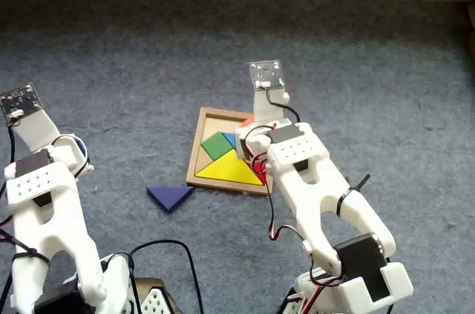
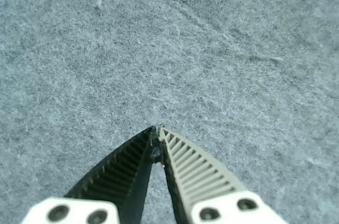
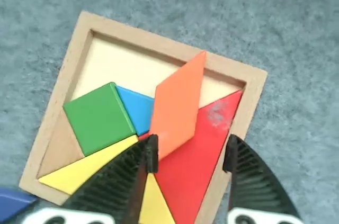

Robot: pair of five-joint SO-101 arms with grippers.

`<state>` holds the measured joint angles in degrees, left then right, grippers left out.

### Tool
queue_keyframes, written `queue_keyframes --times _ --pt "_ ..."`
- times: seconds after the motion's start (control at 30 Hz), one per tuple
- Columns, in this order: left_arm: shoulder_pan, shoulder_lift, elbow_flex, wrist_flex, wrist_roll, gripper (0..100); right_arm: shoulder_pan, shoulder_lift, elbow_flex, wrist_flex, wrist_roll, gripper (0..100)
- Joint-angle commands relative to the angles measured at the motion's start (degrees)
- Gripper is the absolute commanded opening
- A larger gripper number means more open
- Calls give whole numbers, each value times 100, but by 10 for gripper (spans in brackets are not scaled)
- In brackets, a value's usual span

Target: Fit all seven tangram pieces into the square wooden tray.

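Observation:
The square wooden tray [image 3: 159, 46] [image 1: 199, 143] holds a green square [image 3: 98, 118], a light blue piece [image 3: 136, 110], a red triangle [image 3: 204, 144], a yellow triangle [image 3: 90, 168] and a tan triangle [image 3: 57, 150]. An orange parallelogram [image 3: 177, 105] lies slanted on top of the blue and red pieces, its far tip over the rim. My right gripper [image 3: 190, 152] hovers open above it, one fingertip [image 3: 151, 152] at its near corner. A dark blue triangle [image 1: 171, 196] lies on the carpet left of the tray. My left gripper [image 2: 158, 131] is shut on nothing over bare carpet.
Grey carpet covers the whole work surface. The left arm [image 1: 41, 180] stands at the left edge, well away from the tray. The right arm [image 1: 304, 165] covers the tray's right side. A black cable [image 1: 159, 247] loops near the front.

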<state>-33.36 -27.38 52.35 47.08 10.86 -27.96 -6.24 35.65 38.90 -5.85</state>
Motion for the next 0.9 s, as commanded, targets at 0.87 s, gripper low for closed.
queue_keyframes --times 0.87 --pt "101 -136 -48 -97 9 8 -488 1323 -2448 1095 826 194"
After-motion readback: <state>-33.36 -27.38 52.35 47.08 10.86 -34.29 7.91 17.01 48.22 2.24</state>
